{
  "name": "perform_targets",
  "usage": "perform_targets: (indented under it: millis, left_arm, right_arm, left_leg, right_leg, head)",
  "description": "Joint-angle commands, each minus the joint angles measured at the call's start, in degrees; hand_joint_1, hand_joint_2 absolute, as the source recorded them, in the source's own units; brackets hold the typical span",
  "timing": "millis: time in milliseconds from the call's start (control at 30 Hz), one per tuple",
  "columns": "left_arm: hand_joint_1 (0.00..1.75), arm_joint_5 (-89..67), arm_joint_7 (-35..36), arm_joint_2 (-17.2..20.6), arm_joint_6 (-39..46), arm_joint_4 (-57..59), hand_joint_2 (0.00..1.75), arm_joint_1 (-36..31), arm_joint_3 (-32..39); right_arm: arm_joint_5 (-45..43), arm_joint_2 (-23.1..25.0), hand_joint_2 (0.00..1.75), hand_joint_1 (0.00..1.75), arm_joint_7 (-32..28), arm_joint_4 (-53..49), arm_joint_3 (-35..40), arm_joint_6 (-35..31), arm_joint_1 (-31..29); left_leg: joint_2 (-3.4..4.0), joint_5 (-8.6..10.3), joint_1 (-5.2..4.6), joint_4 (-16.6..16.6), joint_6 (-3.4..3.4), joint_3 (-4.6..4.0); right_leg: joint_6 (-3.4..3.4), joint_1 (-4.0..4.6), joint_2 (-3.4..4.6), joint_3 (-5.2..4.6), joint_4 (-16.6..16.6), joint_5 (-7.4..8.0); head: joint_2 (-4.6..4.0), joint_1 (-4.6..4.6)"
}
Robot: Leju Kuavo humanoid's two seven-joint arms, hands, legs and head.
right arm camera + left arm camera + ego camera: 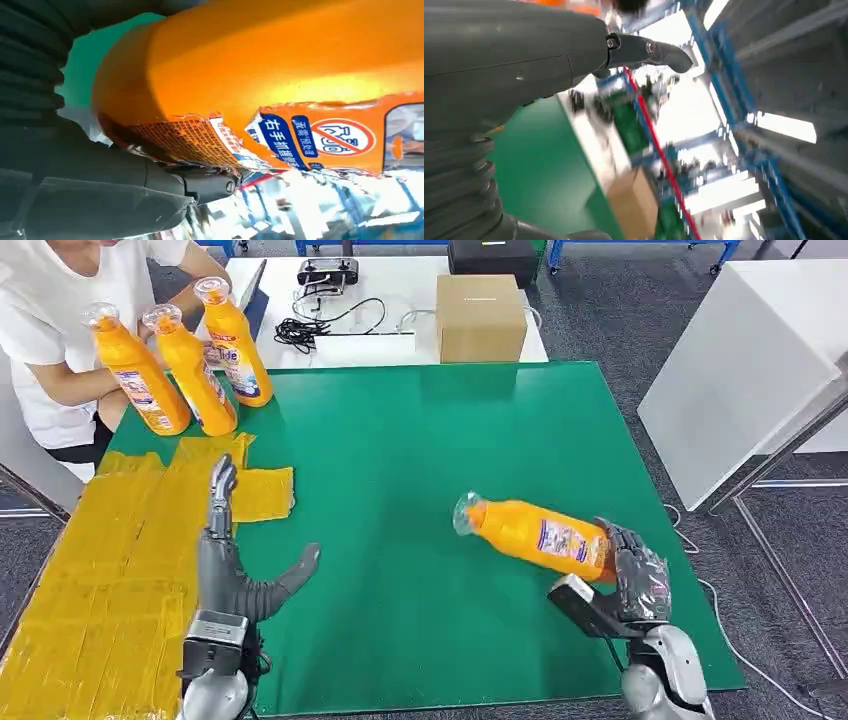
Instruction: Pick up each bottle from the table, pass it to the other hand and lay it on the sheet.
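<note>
green table (400, 490): right hand (625, 575) grips orange bottle (535, 533), left hand (235, 570) empty

I am working in a robotics lab or test bay. A worktop (520, 440) under a green mat stands on grey carpet (620, 310); behind it a white table (400, 290) carries a handheld controller (327, 276), coiled black cables (300, 330), and a cardboard box (481, 317). Blue metal frames (640, 248) line the back, and a person (60, 330) sits beside the worktop.
</note>
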Motion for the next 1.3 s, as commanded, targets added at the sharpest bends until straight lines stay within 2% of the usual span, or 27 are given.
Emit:
perform_targets:
  millis: [33,133,167,233,300,433,567,667,733,800,1133,1300]
  left_arm:
    - [0.00,2.78,3.63,3.26,-9.36,5.91,1.75,-5.67,-3.91]
    - [0.00,5.32,5.09,3.56,-13.02,8.63,1.75,-7.19,-4.24]
    - [0.00,7.23,5.85,3.90,-15.50,9.56,1.75,-7.92,-4.57]
    - [0.00,7.78,5.82,3.81,-16.00,10.59,1.75,-8.52,-4.40]
    - [0.00,11.31,6.79,3.83,-19.94,12.04,1.75,-9.68,-4.80]
    - [0.00,11.32,6.80,3.67,-19.96,12.50,1.75,-10.12,-4.87]
    - [0.00,15.39,7.98,4.00,-24.62,13.66,1.75,-12.23,-6.45]
    - [0.00,18.25,8.70,3.66,-25.81,14.59,1.75,-13.93,-7.38]
    - [0.00,18.32,8.71,3.62,-25.85,14.60,1.75,-14.13,-7.47]
    - [0.00,19.82,8.77,3.67,-26.35,14.73,1.75,-14.71,-8.08]
    - [0.00,20.03,8.75,3.55,-26.37,14.68,1.75,-14.75,-8.23]
    - [0.00,23.14,8.96,3.08,-27.72,14.99,1.75,-15.41,-8.57]
  right_arm:
    - [-17.92,12.60,1.75,1.75,-6.49,2.03,-5.55,5.24,-7.79]
    - [-26.47,14.30,1.75,1.75,-8.58,2.57,-4.98,9.83,-8.88]
    - [-30.95,14.72,1.75,1.75,-9.41,2.79,-4.95,13.21,-9.18]
    - [-31.38,14.88,1.75,1.75,-9.57,3.39,-4.27,13.61,-9.55]
    - [-33.96,15.43,1.75,1.75,-10.90,4.90,-1.01,18.57,-10.89]
    - [-33.70,16.38,1.75,1.75,-10.82,5.63,0.14,18.05,-11.54]
    - [-35.25,17.84,1.75,1.75,-11.94,8.63,6.09,21.87,-13.67]
    - [-34.78,19.39,1.75,1.75,-12.52,12.25,13.20,21.33,-15.96]
    - [-34.43,19.90,1.75,1.75,-12.42,12.57,13.73,20.75,-16.06]
    - [-34.48,19.89,1.75,1.75,-12.26,15.04,17.30,20.75,-17.32]
    - [-33.61,20.17,1.75,1.75,-12.18,15.75,18.22,19.87,-17.48]
    - [-31.15,21.38,1.75,1.75,-12.17,19.58,21.67,17.70,-19.02]
  left_leg:
    - [0.20,0.01,0.00,-0.05,-0.05,0.08]
    - [0.17,0.02,-0.01,-0.08,-0.08,0.14]
    - [0.19,0.01,0.00,-0.10,-0.11,0.18]
    - [0.11,0.02,0.00,-0.06,-0.07,0.09]
    - [0.12,0.01,0.00,-0.07,-0.06,0.12]
    - [0.18,-0.01,0.00,-0.06,-0.06,0.11]
    - [0.18,-0.02,0.02,-0.05,-0.09,0.13]
    - [0.33,-0.04,0.05,-0.02,-0.12,0.14]
    - [0.30,-0.01,0.02,-0.02,-0.09,0.01]
    - [0.23,0.01,0.04,-0.05,-0.12,0.07]
    - [0.03,0.03,0.03,-0.03,-0.09,-0.01]
    - [0.07,0.03,0.02,-0.02,-0.11,-0.01]
  right_leg:
    - [-0.01,-0.01,0.17,0.02,-0.03,0.05]
    - [-0.02,-0.01,0.13,0.06,-0.04,0.04]
    - [-0.03,0.00,0.14,0.11,-0.06,0.03]
    - [-0.01,0.00,0.08,0.05,-0.05,0.03]
    - [-0.01,-0.01,0.09,0.07,-0.05,0.02]
    - [0.00,0.00,0.15,0.07,-0.02,0.02]
    - [-0.01,0.01,0.14,0.07,-0.02,0.01]
    - [-0.02,0.04,0.28,0.06,0.00,0.04]
    - [-0.01,0.02,0.26,-0.06,0.04,0.04]
    - [-0.02,0.03,0.17,0.00,0.01,0.03]
    - [0.01,0.00,0.01,-0.02,0.04,0.00]
    - [-0.01,0.00,0.05,-0.04,0.05,0.00]
  head:
    - [0.00,0.00]
    - [0.00,0.00]
    - [0.00,0.00]
    - [0.00,0.00]
    - [0.00,0.02]
    - [0.00,0.02]
    - [0.00,0.02]
    - [0.00,0.02]
    - [0.00,0.02]
    - [0.00,0.02]
    - [0.00,0.02]
    - [0.00,0.02]
